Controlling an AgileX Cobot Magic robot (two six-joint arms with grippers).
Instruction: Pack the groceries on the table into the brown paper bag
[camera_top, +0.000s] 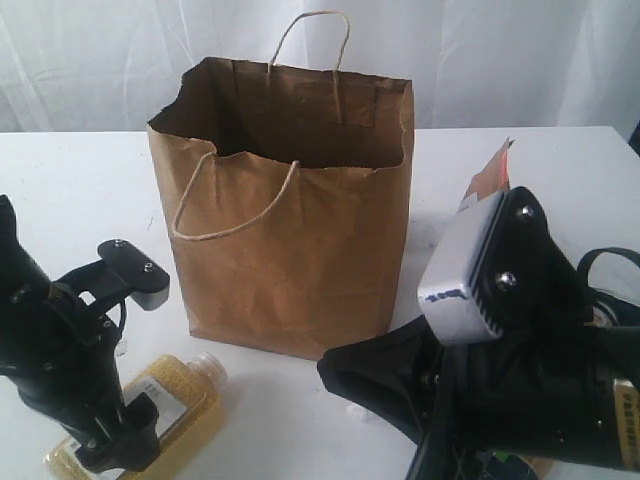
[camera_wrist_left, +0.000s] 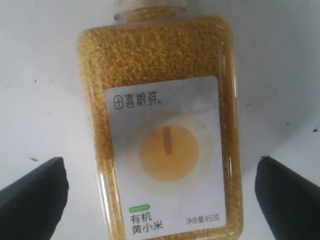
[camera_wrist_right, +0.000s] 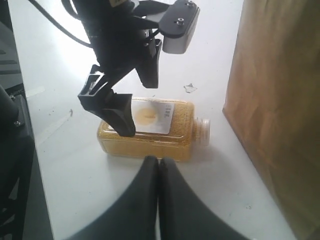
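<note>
Left gripper (camera_wrist_left: 161, 197) hangs wide open astride the white-capped yellow-grain bottle (camera_wrist_left: 160, 125), which lies flat near the table's (camera_top: 80, 200) front left corner. Right gripper (camera_wrist_right: 158, 172), pinched shut and empty, points at the bottle. Farther back we see the brown paper bag (camera_top: 290, 260) upright mid-table, its inside too dark to read. The right arm hides most of the brown-orange pouch (camera_top: 490, 175).

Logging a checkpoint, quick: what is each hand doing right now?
Left hand: open, astride the lying grain bottle, not gripping it.
Right hand: closed, empty.
</note>
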